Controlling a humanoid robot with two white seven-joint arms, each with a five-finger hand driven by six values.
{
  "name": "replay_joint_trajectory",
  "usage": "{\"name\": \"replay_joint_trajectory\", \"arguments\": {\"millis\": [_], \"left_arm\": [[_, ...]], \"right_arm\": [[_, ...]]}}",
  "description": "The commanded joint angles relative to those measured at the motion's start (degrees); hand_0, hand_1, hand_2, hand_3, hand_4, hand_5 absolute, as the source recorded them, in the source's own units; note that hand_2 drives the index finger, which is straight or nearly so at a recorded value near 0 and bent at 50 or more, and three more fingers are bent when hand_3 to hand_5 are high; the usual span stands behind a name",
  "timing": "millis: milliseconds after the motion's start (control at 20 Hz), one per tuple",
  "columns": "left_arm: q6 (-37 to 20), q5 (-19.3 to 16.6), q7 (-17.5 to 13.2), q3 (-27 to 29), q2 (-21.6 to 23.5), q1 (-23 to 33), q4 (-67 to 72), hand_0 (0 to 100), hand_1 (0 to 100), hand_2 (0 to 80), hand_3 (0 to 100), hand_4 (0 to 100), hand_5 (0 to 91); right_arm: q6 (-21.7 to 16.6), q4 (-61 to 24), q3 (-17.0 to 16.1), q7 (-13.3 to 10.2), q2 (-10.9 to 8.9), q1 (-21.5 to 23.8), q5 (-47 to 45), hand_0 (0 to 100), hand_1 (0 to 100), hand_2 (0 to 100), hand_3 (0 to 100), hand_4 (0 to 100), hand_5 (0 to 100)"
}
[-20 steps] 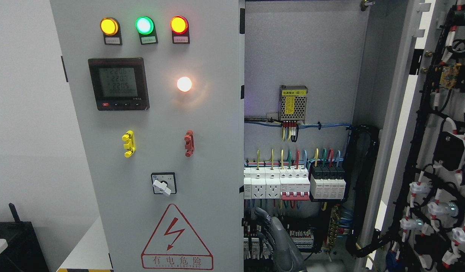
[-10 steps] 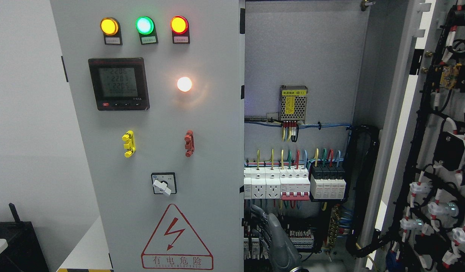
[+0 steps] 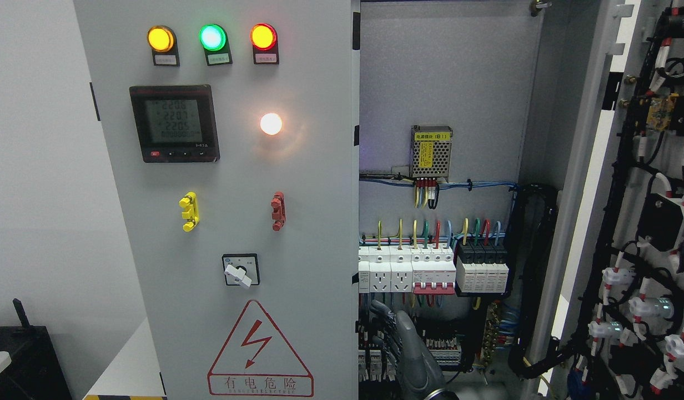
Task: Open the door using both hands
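The left door (image 3: 231,222), still shut, fills the left-centre of the frame with its lamps, meter and warning triangle; the right door (image 3: 642,222) at the far right already stands swung wide, wiring showing on its inner face. Low in the middle, a grey hand (image 3: 403,344) reaches up just beside the shut door's free edge, likely to hook behind it. Its fingers (image 3: 382,311) look loosely curled, gripping nothing visible. Which arm it belongs to cannot be told. Behind it sit breakers (image 3: 431,272) inside the cabinet.
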Motion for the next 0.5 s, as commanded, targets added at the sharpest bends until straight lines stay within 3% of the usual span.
{"name": "replay_joint_trajectory", "arguments": {"millis": [0, 351, 451], "left_arm": [[-0.03, -0.04, 0.01, 0.0, 0.0, 0.0, 0.44, 0, 0, 0.0, 0, 4, 0.0], [-0.03, 0.05, 0.01, 0.0, 0.0, 0.0, 0.44, 0, 0, 0.0, 0, 4, 0.0], [-0.03, 0.05, 0.01, 0.0, 0.0, 0.0, 0.44, 0, 0, 0.0, 0, 4, 0.0]], "right_arm": [[0.04, 0.5, 0.84, 0.12, -0.69, -0.2, -0.48, 0, 0, 0, 0, 0, 0], [-0.05, 0.24, 1.02, 0.2, -0.69, -0.2, -0.57, 0, 0, 0, 0, 0, 0], [-0.05, 0.15, 1.54, 1.25, -0.69, -0.2, -0.57, 0, 0, 0, 0, 0, 0]]}}
